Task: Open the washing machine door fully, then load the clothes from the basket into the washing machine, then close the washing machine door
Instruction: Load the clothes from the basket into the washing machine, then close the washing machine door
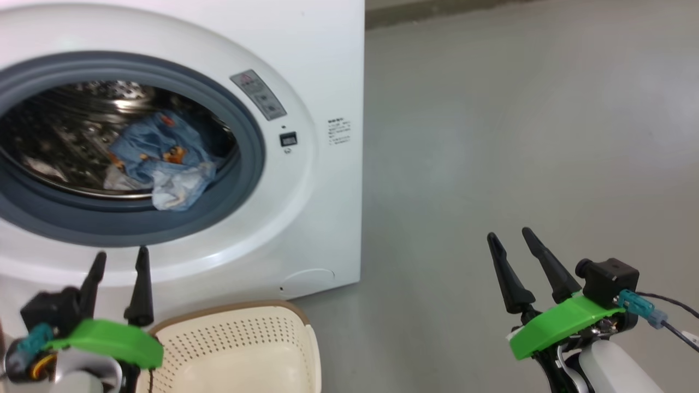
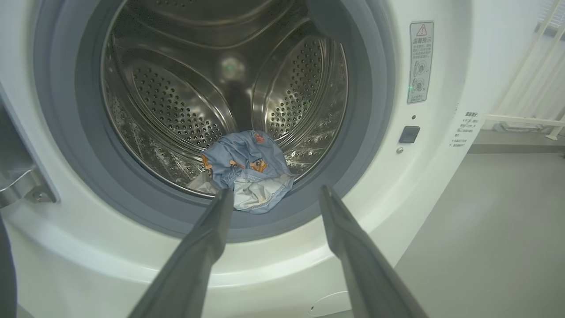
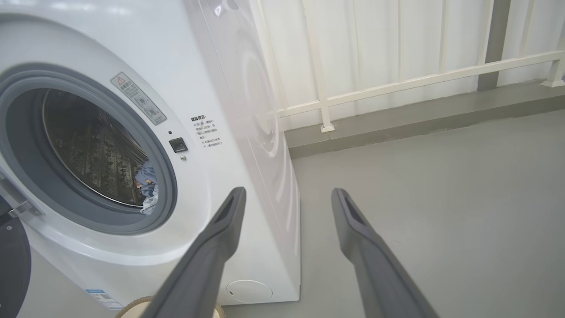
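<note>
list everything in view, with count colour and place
white boxy front-loading washing machine: one, white, ahead left
glossy black round door: one, black, swung open beside it
light-blue bear-print clothes: one bundle, blue and cream, inside, edge on grey rubber gasket
cream perforated plastic basket: one, cream, brown rim, before the machine
white railing: one, white, beyond the machine
left gripper: one, dark fingers, open, before the machine
right gripper: one, dark fingers, open, over grey floor
</note>
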Robot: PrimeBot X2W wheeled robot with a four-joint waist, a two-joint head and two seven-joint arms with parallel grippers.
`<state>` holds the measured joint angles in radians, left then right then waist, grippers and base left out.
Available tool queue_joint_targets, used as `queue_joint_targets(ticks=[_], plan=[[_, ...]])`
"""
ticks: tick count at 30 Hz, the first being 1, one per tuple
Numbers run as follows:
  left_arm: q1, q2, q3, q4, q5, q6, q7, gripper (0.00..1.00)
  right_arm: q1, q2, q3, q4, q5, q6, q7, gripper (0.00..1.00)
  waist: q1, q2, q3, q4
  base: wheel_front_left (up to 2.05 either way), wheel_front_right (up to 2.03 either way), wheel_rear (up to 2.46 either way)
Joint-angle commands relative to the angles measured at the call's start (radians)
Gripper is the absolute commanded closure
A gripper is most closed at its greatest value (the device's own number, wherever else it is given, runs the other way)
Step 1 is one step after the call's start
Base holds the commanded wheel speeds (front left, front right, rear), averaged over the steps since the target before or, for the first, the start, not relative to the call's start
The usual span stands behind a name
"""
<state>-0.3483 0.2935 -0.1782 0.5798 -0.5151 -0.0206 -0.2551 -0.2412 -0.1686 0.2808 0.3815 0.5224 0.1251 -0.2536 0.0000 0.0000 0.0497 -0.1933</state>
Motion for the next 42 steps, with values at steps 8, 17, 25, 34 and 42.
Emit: queue_joint_targets(ticks=[8,17,25,34,42], plan=[[0.138,0.015,0.05,-0.172,0.01,0.057,-0.007,0.0,0.03,-0.04,0.018,-0.031,0.025,0.006,-0.008,0.0,0.0,0.0,-0.074,0.058,0.0,0.0,0.0],[0.26,0.011,0.061,-0.332,-0.002,0.112,0.018,0.0,0.051,-0.059,0.018,-0.036,0.032,0.006,-0.008,0.0,0.0,0.0,-0.09,0.075,0.0,0.0,0.0],[0.301,0.008,0.072,-0.394,-0.03,0.12,0.032,0.0,0.05,-0.06,0.016,-0.038,0.036,0.006,-0.007,0.0,0.0,0.0,-0.091,0.08,0.0,0.0,0.0],[0.305,0.014,0.074,-0.405,-0.038,0.11,0.025,0.0,0.043,-0.054,0.016,-0.037,0.036,0.006,-0.004,0.0,0.0,0.0,-0.087,0.083,0.0,0.0,0.0],[0.303,0.015,0.074,-0.406,-0.044,0.103,0.019,0.0,0.037,-0.053,0.023,-0.036,0.037,0.006,-0.004,0.0,0.0,0.0,-0.085,0.086,0.0,0.0,0.0]])
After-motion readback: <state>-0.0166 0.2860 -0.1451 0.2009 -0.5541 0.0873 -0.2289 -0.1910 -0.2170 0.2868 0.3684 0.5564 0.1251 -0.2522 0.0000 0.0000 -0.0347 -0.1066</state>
